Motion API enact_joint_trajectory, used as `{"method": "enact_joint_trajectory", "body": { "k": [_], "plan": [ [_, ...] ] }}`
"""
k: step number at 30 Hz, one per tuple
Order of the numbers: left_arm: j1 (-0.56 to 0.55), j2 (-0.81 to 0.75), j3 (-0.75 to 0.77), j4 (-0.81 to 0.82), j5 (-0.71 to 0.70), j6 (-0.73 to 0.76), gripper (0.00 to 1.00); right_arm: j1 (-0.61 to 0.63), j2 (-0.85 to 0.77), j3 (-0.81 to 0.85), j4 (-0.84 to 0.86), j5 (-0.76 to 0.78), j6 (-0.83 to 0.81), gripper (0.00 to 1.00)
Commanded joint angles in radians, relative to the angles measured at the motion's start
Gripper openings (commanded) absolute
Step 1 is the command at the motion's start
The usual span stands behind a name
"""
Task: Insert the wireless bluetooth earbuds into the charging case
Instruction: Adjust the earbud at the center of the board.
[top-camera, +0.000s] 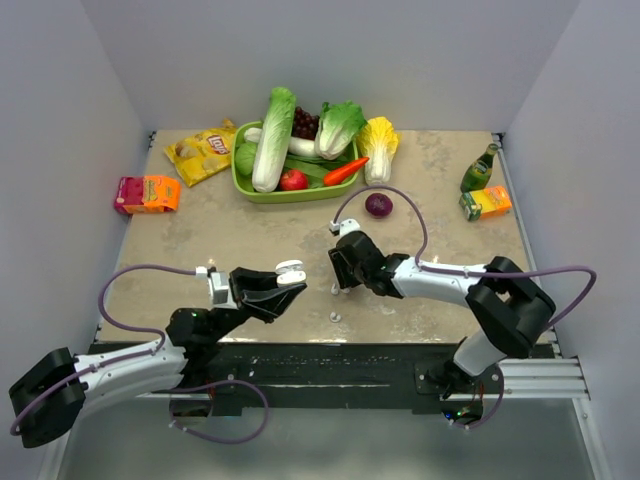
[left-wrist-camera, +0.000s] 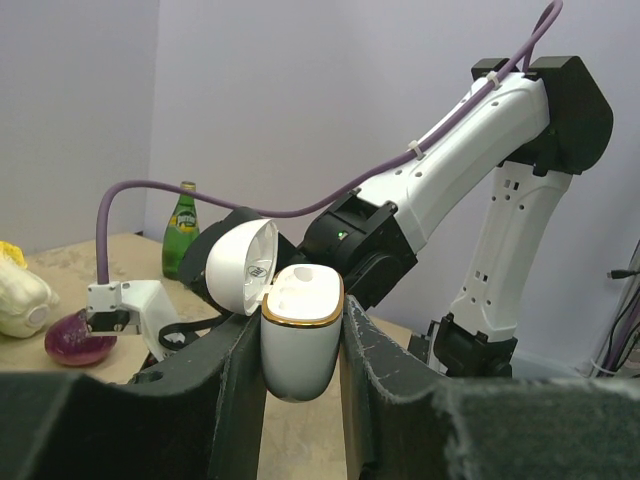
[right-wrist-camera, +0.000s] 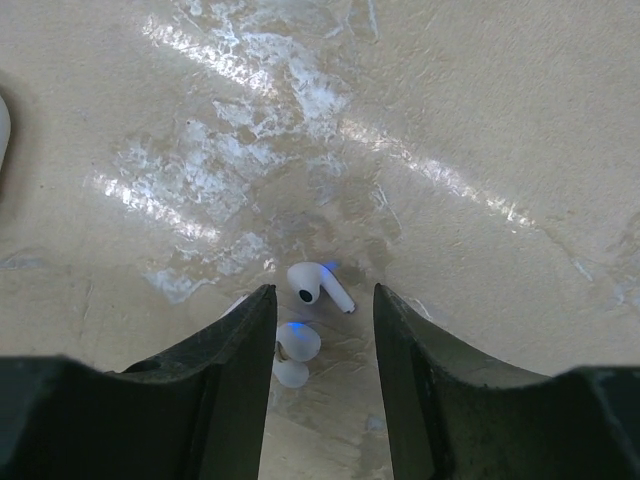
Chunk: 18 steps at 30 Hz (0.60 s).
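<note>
Down on the table (top-camera: 250, 240), three wireless bluetooth earbuds (right-wrist-camera: 315, 283) lie close together, two toward 12 o'clock of the other. The near one is partly hidden behind a finger of the right gripper (right-wrist-camera: 325, 300). That gripper is let go, its fingers part open with two buds lying loose between them. In the top view the buds are too tiny to make out well.

The one charging case (left-wrist-camera: 300, 300) is up off the table, pinched tight in the left gripper (left-wrist-camera: 302, 330), toward 9 o'clock from the buds. Its lid is flipped open. The fingers hide its lower sides, but I can see inside it.

Farther off, toward 12 o'clock, sit one purple onion (top-camera: 378, 205) and one green tray (top-camera: 262, 196) of vegetables. One green bottle (top-camera: 478, 170) stands toward 2 o'clock.
</note>
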<state>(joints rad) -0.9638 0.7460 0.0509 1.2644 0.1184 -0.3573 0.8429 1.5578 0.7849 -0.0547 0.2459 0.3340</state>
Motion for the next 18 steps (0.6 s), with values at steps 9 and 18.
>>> {"method": "enact_joint_trajectory", "body": {
  "k": [9,18],
  "plan": [
    [-0.006,0.004,-0.318,0.067,-0.006,0.001,0.00,-0.014,0.048,0.050,-0.005,-0.014,-0.030,0.45],
    [-0.004,0.009,-0.316,0.066,-0.005,0.003,0.00,-0.045,0.062,0.063,-0.011,-0.004,-0.016,0.46]
  ]
}}
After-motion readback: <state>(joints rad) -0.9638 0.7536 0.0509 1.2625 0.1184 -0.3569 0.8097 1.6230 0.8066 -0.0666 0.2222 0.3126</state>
